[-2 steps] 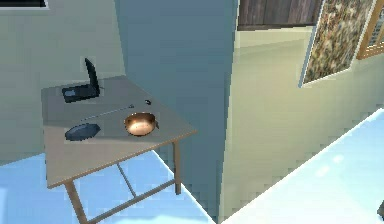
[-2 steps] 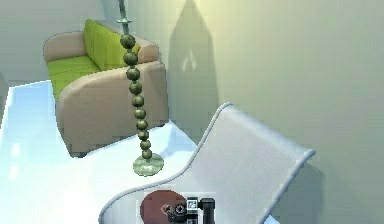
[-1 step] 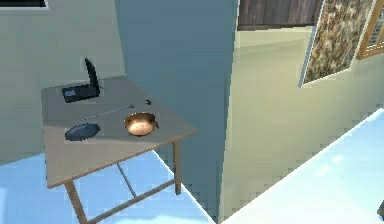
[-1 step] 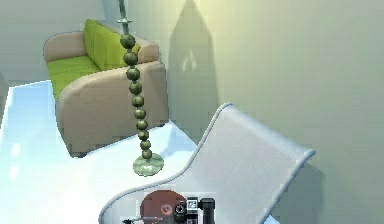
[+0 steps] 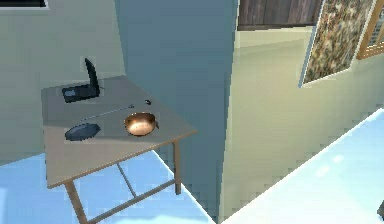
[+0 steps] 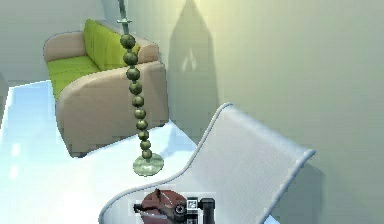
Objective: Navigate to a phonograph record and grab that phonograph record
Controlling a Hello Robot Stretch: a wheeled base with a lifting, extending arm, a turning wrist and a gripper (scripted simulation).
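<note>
Plainly not yet within reach: phonograph record (image 5: pixel 82 131) out ahead, well apart from the jaws.

Lies flat on a wooden table (image 5: pixel 105 148) at the forward view's left, as a dark disc near a copper bowl (image 5: pixel 140 123), with a black stand (image 5: pixel 88 80) behind; faces straight up; being round, offers no long axis to line up with, so any edge should serve. Gripper (image 6: pixel 148 207) low at the arm side view's bottom edge, against a white lounge chair (image 6: pixel 250 150); cannot tell how the jaws stand, nor whether anything is held. From the jaws, record toward the robot's front, not out along the reach; probably calls for driving forward and turning the base until the table sits beyond the fingertips.
</note>
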